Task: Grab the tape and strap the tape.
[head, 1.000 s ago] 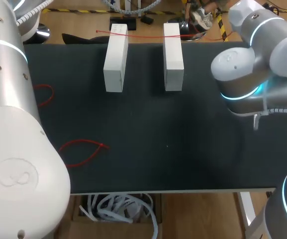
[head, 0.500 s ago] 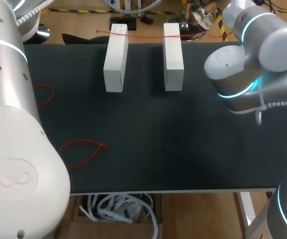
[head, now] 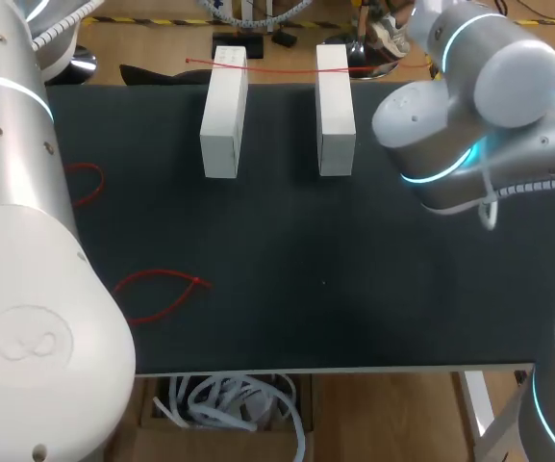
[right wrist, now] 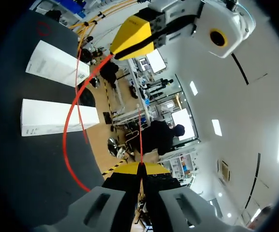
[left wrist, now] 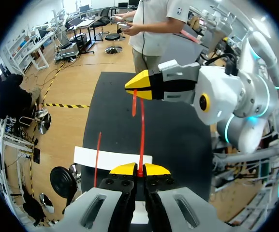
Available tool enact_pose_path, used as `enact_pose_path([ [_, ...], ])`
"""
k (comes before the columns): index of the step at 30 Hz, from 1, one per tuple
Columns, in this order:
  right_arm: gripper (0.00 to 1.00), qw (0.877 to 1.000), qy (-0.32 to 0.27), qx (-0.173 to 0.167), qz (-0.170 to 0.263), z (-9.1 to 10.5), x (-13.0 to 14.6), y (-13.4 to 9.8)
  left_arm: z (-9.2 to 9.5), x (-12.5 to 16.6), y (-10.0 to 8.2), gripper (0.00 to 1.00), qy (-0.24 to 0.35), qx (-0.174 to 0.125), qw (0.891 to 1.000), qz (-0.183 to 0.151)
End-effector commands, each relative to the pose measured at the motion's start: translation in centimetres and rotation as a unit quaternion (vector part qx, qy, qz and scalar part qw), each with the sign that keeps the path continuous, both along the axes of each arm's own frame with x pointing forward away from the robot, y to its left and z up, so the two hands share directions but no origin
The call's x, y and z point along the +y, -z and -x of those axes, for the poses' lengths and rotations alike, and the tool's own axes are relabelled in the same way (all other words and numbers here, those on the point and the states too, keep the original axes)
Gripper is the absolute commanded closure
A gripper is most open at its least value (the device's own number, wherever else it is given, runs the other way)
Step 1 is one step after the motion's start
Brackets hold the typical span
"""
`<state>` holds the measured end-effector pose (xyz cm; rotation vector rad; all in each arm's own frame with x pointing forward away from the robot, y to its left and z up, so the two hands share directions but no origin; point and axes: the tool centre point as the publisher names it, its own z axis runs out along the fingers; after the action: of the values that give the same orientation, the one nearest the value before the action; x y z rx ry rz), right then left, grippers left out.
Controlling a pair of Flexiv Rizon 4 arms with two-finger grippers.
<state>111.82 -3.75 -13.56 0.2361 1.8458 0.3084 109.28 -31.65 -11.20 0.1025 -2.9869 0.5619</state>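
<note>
Evidently the grabbing is done and the strapping is the step in hand. The left fingers (left wrist: 125, 169) are clenched on one end of the red tape (left wrist: 141, 140). The right fingers (right wrist: 154, 168) are pinched shut on the same tape, near its other end. The tape is held off the surface (head: 354, 289) between the two arms. In the right wrist view it sags in a loose curve towards the left arm's yellow tips. In the head view a thin red line crosses the far ends of both blocks, and it is another tape. Neither arm's fingers show in that view.

Next, the two ends probably have to be brought together and one fed through the other. That calls for close alignment of the fingers and a steady pinch, since the thin tape could slip or twist.

By count, there are two white blocks (head: 224, 111) (head: 335, 106), lying side by side at the far edge. There are four red tapes in all. One is held, one lies across the blocks, and two loose ones (head: 87, 183) (head: 162, 286) lie on the left of the surface, apart from each other and well apart from the blocks.
</note>
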Motion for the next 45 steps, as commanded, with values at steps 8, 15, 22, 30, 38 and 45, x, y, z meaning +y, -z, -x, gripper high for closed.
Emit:
enact_pose_path([
  [8,1.0,0.999,0.001,0.004,0.04,0.2,1.5,-1.0,-0.1,-0.1,-0.2,1.0,0.0,0.002,1.0,-0.003],
  [15,1.0,0.999,-0.01,-0.003,0.043,0.2,2.3,-1.6,-0.1,-0.1,-0.2,1.0,0.0,0.002,1.0,-0.003],
  [22,1.0,0.999,-0.022,-0.005,0.046,0.4,3.5,-1.8,-0.1,-0.1,-0.2,1.0,0.0,0.002,1.0,-0.003],
  [30,1.0,0.998,-0.029,-0.005,0.049,0.7,4.4,-1.8,-0.1,-0.1,-0.2,1.0,0.0,0.002,1.0,-0.003],
  [38,1.0,0.997,-0.021,-0.016,0.066,0.5,4.8,-2.4,-0.1,-0.1,-0.2,1.0,0.0,0.002,1.0,-0.003],
  [45,1.0,0.997,-0.019,-0.018,0.07,0.5,5.1,-2.5,-0.1,-0.1,-0.2,1.0,0.0,0.002,1.0,-0.003],
])
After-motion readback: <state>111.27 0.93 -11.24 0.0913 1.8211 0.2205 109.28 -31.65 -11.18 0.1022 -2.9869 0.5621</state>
